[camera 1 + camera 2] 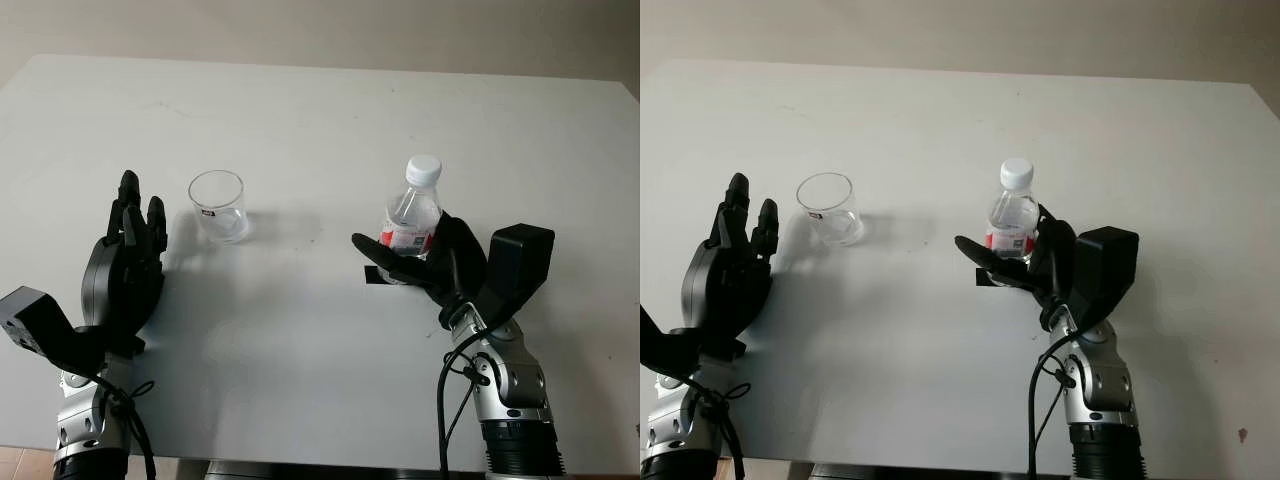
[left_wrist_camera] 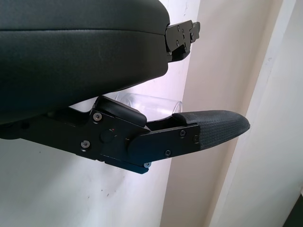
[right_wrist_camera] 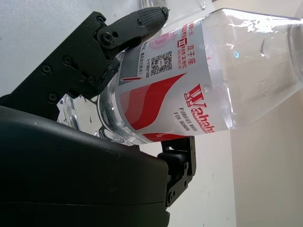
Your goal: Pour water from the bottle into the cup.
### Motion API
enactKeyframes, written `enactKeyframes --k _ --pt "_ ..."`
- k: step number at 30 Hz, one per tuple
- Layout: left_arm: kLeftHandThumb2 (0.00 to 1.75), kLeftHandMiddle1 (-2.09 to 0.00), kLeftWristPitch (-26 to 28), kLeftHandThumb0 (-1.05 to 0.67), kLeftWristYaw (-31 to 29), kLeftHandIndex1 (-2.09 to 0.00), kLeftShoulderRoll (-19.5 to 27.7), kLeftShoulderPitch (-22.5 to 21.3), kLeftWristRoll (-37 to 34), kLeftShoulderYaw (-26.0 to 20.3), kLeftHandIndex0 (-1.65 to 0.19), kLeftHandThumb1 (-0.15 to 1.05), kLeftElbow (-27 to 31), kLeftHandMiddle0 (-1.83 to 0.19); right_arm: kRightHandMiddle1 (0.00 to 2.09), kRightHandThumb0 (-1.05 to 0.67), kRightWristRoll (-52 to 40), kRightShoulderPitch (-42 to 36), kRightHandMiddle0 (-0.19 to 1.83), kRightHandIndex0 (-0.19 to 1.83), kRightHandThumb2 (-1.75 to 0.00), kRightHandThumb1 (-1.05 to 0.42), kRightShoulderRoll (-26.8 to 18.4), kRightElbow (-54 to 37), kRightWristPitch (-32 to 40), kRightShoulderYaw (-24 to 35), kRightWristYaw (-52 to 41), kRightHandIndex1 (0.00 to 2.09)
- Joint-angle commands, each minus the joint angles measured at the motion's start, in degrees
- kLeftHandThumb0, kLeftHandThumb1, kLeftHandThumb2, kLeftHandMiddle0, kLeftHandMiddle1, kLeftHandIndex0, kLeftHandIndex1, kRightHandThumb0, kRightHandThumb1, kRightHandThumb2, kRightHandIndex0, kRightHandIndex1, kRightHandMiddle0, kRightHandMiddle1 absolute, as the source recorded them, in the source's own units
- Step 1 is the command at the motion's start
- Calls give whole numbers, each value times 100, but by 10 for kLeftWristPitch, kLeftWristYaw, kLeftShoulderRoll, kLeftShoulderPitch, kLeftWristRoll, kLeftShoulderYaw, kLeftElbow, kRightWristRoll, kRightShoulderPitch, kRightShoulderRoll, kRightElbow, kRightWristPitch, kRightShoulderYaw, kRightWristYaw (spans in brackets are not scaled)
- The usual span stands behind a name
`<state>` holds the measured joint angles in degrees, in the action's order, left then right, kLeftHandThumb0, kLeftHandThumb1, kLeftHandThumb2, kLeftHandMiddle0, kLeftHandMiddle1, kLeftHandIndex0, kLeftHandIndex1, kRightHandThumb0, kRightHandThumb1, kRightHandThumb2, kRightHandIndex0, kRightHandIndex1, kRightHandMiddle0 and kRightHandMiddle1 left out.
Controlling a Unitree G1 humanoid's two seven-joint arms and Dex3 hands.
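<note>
A clear water bottle [image 1: 414,205] with a white cap and a red-and-white label stands upright on the white table [image 1: 320,120], right of centre. My right hand [image 1: 404,243] is wrapped around its lower half. One finger crosses the front of the label and the others sit behind it. In the right wrist view the fingertips [image 3: 150,15] press on the bottle [image 3: 189,80], which lies against the palm. A clear cup [image 1: 218,205] with some water in it stands left of centre. My left hand [image 1: 135,218] is open and upright just left of the cup, apart from it. The cup's rim [image 2: 151,100] shows behind the left hand.
The table's far edge meets a beige wall at the back. Bare tabletop lies between the cup and the bottle, and more in front of both. Cables hang along both forearms near the table's front edge.
</note>
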<state>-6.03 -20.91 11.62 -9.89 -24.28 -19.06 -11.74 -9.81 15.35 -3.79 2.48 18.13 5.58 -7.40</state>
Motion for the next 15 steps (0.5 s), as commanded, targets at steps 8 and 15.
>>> enactKeyframes --k 8,15 --pt "59 -1 2 -81 -2 0 6 2 -1 -3 19 105 1 19 209 -50 8 -8 26 52 -26 -105 -7 9 -12 -15 -14 209" --pt "57 -3 6 -82 0 0 9 6 -1 -6 19 105 5 19 209 -60 21 -30 -18 -17 -17 -105 -8 17 -44 -28 -25 209"
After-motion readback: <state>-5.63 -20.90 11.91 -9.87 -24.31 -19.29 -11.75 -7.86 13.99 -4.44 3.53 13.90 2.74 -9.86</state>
